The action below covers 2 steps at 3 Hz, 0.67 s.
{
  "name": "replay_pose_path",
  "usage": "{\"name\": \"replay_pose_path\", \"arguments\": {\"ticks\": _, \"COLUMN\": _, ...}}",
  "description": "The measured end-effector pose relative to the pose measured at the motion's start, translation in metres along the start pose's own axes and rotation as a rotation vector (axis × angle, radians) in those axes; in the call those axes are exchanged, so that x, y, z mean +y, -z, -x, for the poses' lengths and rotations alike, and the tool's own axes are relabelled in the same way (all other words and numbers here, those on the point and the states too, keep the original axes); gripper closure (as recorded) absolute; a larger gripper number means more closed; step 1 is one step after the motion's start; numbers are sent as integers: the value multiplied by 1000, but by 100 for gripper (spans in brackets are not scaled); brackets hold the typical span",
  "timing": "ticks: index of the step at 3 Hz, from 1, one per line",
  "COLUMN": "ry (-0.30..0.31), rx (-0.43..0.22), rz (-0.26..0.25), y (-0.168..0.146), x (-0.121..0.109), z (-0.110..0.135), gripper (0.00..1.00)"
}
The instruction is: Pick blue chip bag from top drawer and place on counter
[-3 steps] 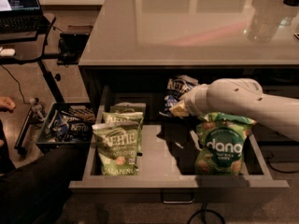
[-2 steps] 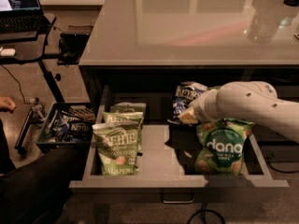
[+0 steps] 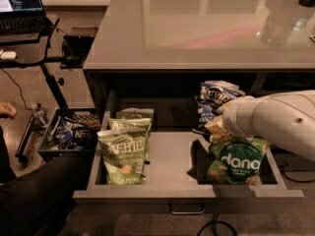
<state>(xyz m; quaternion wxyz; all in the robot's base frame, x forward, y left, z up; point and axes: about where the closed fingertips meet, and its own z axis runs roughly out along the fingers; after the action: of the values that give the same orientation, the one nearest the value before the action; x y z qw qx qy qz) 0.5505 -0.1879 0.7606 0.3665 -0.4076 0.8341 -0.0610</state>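
The blue chip bag point(image 3: 215, 98), dark navy with white Kettle lettering, stands upright at the back right of the open top drawer point(image 3: 172, 157), just under the counter point(image 3: 197, 33) edge. My gripper point(image 3: 220, 118) reaches in from the right at the end of the white arm point(image 3: 275, 122). It sits at the bag's lower edge and holds it, just above a green Dang bag point(image 3: 237, 162).
Three light green Kettle jalapeno bags point(image 3: 123, 154) stand in the drawer's left half. A grey crate point(image 3: 69, 132) of dark snack bags sits on the floor to the left. A black desk with a laptop point(image 3: 19, 4) is at the upper left. A person's hand point(image 3: 7, 109) and leg point(image 3: 34, 195) are at the left edge.
My arm has drawn back to the right, and the blue chip bag has moved right with it, from the drawer's back middle to above the Dang bag.
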Motion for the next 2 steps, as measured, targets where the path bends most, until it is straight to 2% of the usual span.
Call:
{"name": "replay_pose_path", "arguments": {"ticks": 1, "ry": 63, "rx": -88, "rz": -49, "y": 29, "x": -12, "z": 37, "gripper": 100}}
{"name": "replay_pose_path", "arguments": {"ticks": 2, "ry": 97, "rx": -120, "rz": -43, "y": 36, "x": -11, "z": 51, "gripper": 100}}
